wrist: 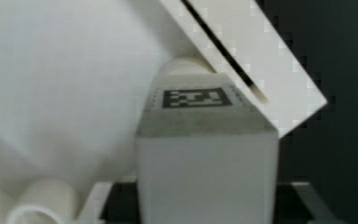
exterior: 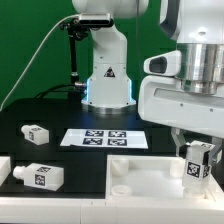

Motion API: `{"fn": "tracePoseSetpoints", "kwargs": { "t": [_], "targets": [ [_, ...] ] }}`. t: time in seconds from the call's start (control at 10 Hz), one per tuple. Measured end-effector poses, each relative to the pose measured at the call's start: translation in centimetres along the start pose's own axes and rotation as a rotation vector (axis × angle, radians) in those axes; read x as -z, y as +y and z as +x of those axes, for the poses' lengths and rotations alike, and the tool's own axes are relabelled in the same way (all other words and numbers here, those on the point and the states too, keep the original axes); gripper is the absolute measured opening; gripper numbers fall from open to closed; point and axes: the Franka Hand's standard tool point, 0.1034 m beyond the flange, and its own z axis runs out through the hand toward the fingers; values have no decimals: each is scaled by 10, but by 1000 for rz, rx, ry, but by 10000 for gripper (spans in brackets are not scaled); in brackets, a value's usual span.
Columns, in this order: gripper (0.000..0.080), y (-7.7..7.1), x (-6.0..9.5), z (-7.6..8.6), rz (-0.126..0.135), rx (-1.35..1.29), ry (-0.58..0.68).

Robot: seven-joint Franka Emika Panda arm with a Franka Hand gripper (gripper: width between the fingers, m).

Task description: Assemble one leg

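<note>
My gripper (exterior: 197, 168) is shut on a leg (exterior: 196, 163), a stubby white block with a black-and-white tag. It holds the leg upright over the near right corner of the large flat white tabletop (exterior: 140, 182) at the exterior view's right. In the wrist view the leg (wrist: 206, 150) fills the middle between my fingers (wrist: 302, 196), tag facing the camera. My gripper (wrist: 201, 205) clamps its upper part. The tabletop (wrist: 60, 90) lies tilted behind it, its edge running diagonally. I cannot tell whether the leg touches the tabletop.
Two loose legs lie on the black table at the exterior view's left, one farther back (exterior: 36, 133) and one nearer (exterior: 42, 177). Another white part (exterior: 4, 166) shows at the left edge. The marker board (exterior: 102, 138) lies in the middle. The robot base (exterior: 108, 85) stands behind.
</note>
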Motion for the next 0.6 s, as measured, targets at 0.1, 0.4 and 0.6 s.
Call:
{"fn": "tracePoseSetpoints", "kwargs": {
  "t": [0.1, 0.4, 0.6],
  "targets": [
    [287, 1, -1, 3, -8, -134, 3],
    [287, 8, -2, 5, -5, -558, -43],
    [287, 10, -2, 2, -12, -771, -58]
  ]
}}
